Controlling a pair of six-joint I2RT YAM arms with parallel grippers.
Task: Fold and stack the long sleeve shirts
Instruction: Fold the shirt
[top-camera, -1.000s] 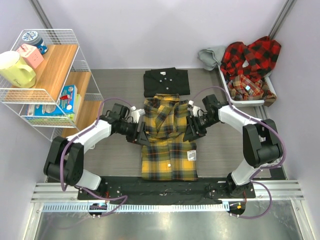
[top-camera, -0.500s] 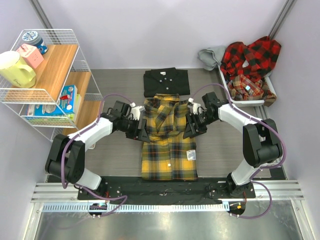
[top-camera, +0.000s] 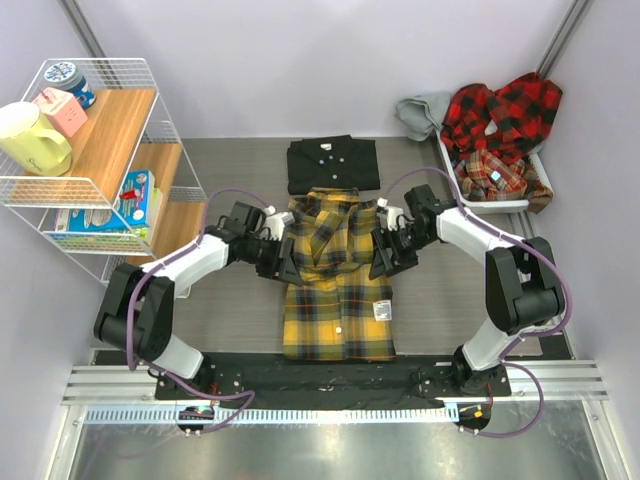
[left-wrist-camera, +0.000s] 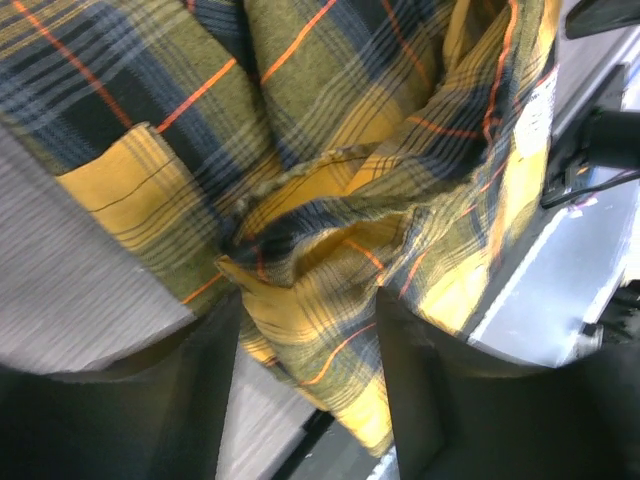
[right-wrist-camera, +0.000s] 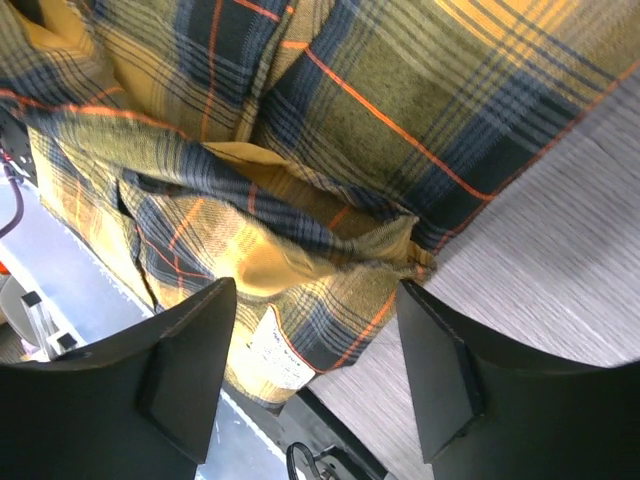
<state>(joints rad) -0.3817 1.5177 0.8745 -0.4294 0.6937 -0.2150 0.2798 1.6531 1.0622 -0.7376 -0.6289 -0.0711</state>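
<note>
Top external view: the grey table (top-camera: 230, 310) fills the middle of the frame, with a wire shelf (top-camera: 100, 150) at the upper left. The yellow-and-black plaid shirt (top-camera: 335, 300) lies flat at frame centre, collar toward the top and hem toward the bottom. A heap of red-and-black plaid shirts (top-camera: 500, 115) sits in a white bin (top-camera: 535, 195) at the upper right. The folded black shirt (top-camera: 333, 163) lies just above the yellow one's collar.

The left gripper (top-camera: 284, 262) is at the yellow shirt's left edge and the right gripper (top-camera: 384, 257) at its right edge, both level with the chest.

In the left wrist view the left gripper's (left-wrist-camera: 305, 300) jaws stand apart, with a bunched fold of yellow plaid reaching down between them. In the right wrist view the right gripper's (right-wrist-camera: 315, 290) jaws are likewise spread, and the shirt's folded edge lies across the gap between them.
</note>
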